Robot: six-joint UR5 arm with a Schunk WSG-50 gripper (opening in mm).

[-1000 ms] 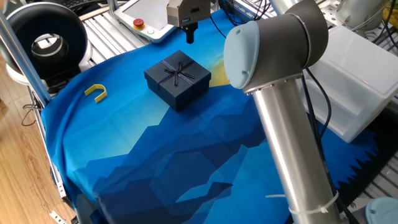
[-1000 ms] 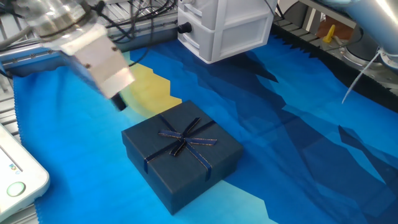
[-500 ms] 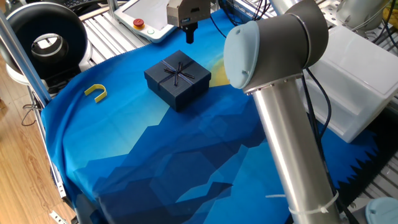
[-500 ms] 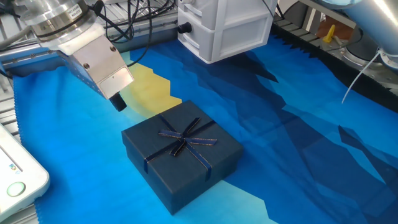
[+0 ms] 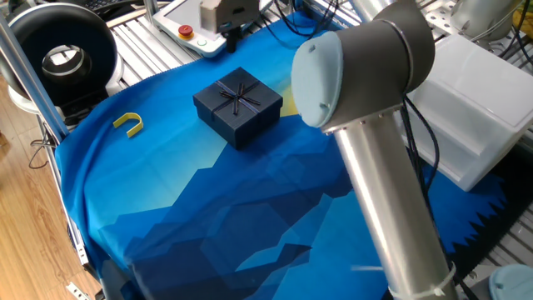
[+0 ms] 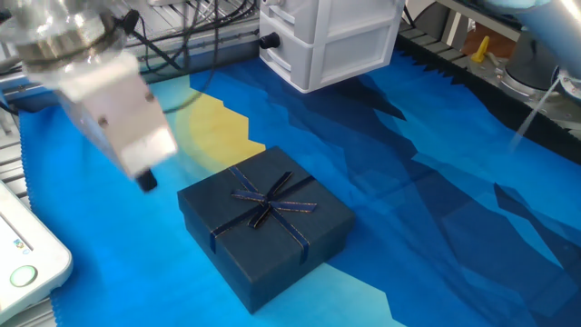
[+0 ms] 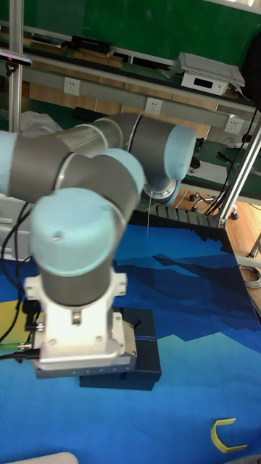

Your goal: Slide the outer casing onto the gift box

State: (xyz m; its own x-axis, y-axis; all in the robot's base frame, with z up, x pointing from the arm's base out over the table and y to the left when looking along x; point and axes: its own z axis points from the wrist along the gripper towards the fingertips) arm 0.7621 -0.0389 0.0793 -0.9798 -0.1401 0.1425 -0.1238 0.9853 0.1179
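The outer casing (image 5: 238,106) is a dark navy square shell with a thin ribbon cross and a small bow, resting flat on the gift box; it also shows close up as the outer casing (image 6: 266,221). The gift box is in view under the casing; no plain tray shows anywhere. My gripper (image 5: 231,32) hangs beyond the casing's far corner, apart from it and blurred. In the other fixed view the gripper (image 6: 145,182) is left of the casing, its fingers reading as one dark tip with nothing held. In the tall view the wrist covers most of the casing (image 7: 145,346).
A yellow U-shaped piece (image 5: 127,123) lies on the cloth left of the casing. A white drawer unit (image 6: 330,38) stands at the back. A white pendant (image 5: 186,25) lies beyond the cloth's edge and a black ring device (image 5: 61,52) stands at far left. My arm's large elbow (image 5: 358,67) looms right.
The gripper has moved left, away from the casing's far corner, and is blurred by motion. The casing has not moved.
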